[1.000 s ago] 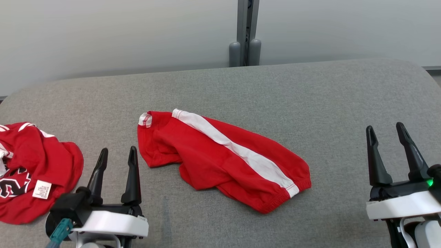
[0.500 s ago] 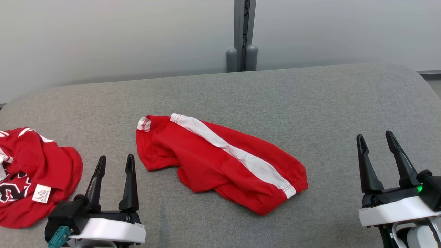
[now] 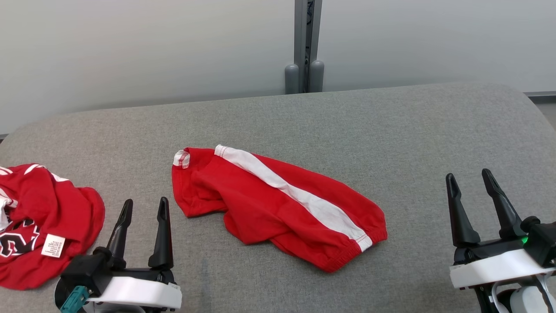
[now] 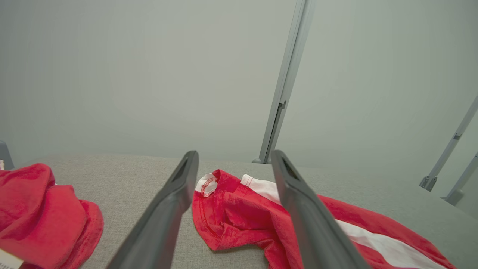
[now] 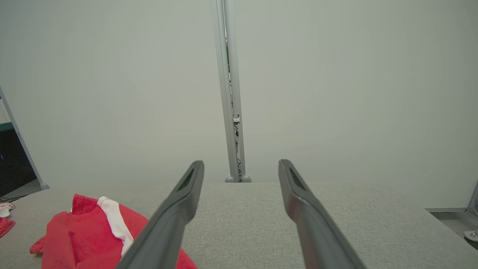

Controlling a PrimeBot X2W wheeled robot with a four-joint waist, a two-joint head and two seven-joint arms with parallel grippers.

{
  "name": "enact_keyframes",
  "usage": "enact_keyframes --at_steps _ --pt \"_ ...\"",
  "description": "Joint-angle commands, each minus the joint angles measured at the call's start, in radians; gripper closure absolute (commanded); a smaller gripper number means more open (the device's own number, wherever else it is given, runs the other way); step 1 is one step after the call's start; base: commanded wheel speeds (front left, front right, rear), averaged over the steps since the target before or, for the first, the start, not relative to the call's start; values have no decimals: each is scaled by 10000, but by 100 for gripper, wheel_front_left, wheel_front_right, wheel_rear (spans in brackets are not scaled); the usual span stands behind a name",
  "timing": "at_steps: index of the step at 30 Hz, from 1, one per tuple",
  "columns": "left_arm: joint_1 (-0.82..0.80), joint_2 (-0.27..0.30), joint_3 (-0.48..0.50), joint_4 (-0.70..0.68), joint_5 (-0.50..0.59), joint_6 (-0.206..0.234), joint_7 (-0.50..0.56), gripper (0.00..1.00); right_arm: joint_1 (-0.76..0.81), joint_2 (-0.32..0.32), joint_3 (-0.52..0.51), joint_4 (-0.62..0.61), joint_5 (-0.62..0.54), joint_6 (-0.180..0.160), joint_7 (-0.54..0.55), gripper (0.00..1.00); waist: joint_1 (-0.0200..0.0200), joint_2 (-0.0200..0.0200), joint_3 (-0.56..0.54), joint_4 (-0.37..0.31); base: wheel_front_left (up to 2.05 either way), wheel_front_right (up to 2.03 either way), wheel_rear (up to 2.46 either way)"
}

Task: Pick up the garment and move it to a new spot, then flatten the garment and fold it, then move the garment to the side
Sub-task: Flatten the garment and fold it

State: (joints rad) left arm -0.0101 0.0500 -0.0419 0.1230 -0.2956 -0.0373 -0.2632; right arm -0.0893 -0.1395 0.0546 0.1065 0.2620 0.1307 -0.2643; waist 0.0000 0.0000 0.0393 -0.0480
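Both claws were released, with nothing between their fingers. At the lower left of the head view, the left claw [image 3: 146, 201] stood with its two dark fingers spread apart and pointing up the frame. It was above the grey fabric surface [image 3: 391, 143] and touched no cloth. The right claw [image 3: 468, 174] was at the lower right edge of that view, equally wide open and also holding nothing, well apart from any cloth.

The red striped garment [image 3: 260, 208] lay in the middle of the head view, a little left of centre, loosely crumpled on the grey surface. Its white stripe [image 3: 299, 195] ran diagonally from the upper left to the lower right, and the gathered hem was at its lower right end. The garment was just to the right of the left claw, but I could see a strip of bare surface between them.

From the left wrist view, the left claw [image 4: 234, 153] framed the near end of the red striped garment [image 4: 231, 216], which lay beyond the fingers and partly behind the right one. From the right wrist view, the right claw [image 5: 241, 162] pointed at bare surface, and the garment [image 5: 86, 239] was at the lower left.

A second red garment [image 3: 43, 226], with a white label [image 3: 53, 246] and a black-and-white print, lay bunched at the left edge of the head view, near the left claw.
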Motion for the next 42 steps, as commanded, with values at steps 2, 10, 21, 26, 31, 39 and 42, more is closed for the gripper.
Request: enact_keyframes --at_steps 2,10,21,26,31,39,42 --pt "-96 19 -10 -20 56 69 -22 0 78 -78 24 17 29 1 -1 0 0 0 3 -3 0 0 0" --pt "-163 19 -32 -73 119 163 -23 0 -4 -66 246 118 151 1 -1 0 0 0 23 -2 0 0 0" --pt "-129 18 -49 79 118 139 -23 0 288 -1029 2970 997 3578 1 408 0 0 0 -25 138 0 0 0" --pt "-135 19 -31 166 80 127 -21 0 404 -1766 4169 1086 5894 1 1541 0 0 0 -9 197 0 0 0" --pt "-223 20 -71 255 53 77 -23 0 40 -1959 4850 1469 7103 1 1836 0 0 0 15 282 0 0 0" --pt "-252 22 -140 303 -79 134 -23 0 -691 -1595 5691 2576 8353 1 1399 0 0 0 129 574 0 0 0" --pt "-319 20 -191 333 -159 151 -23 0 -1054 -1326 5793 3185 8812 3 1355 0 0 0 187 680 0 0 0"
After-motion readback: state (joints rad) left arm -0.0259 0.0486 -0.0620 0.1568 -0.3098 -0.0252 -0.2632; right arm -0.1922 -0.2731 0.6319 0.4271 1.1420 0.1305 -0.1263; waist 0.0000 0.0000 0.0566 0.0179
